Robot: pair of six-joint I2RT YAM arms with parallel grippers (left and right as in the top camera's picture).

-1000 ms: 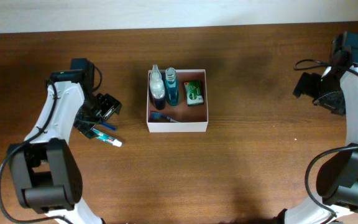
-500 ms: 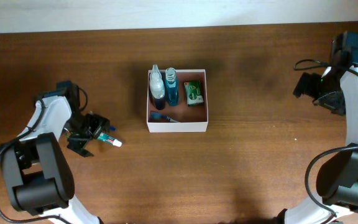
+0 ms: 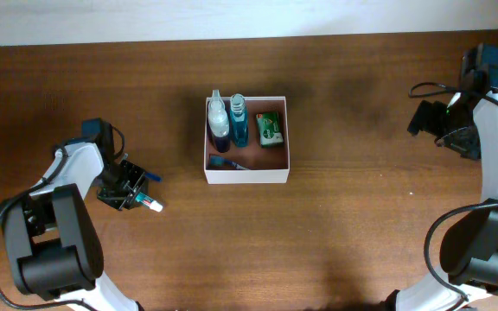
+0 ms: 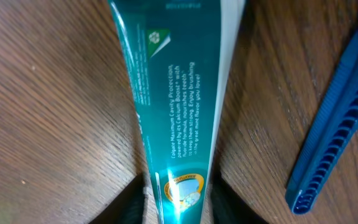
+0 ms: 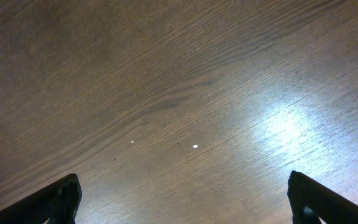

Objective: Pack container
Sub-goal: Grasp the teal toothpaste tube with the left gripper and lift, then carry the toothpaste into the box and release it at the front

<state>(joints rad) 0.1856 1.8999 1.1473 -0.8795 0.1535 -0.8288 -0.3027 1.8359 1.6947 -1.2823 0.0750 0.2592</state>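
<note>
Left claw (image 3: 126, 188) is pinching the toothpaste tube (image 4: 179, 93) lying flat on the table (image 3: 335, 242), likely bound for the half-filled container (image 3: 247, 177) | right claw (image 5: 188, 199) is hanging wide apart, well aside.

The toothpaste tube (image 4: 179, 112) lies flat on the table (image 4: 55, 124), its capped end between the left gripper's (image 4: 179, 202) fingers and its length running back from them. A ribbed stick (image 4: 334, 124) lies just right of the tube. The container (image 3: 247, 177) sits well apart from the gripper. Two bottles (image 3: 219, 121) lie along its nearer side and a packet (image 3: 271, 128) along its farther side.
</note>
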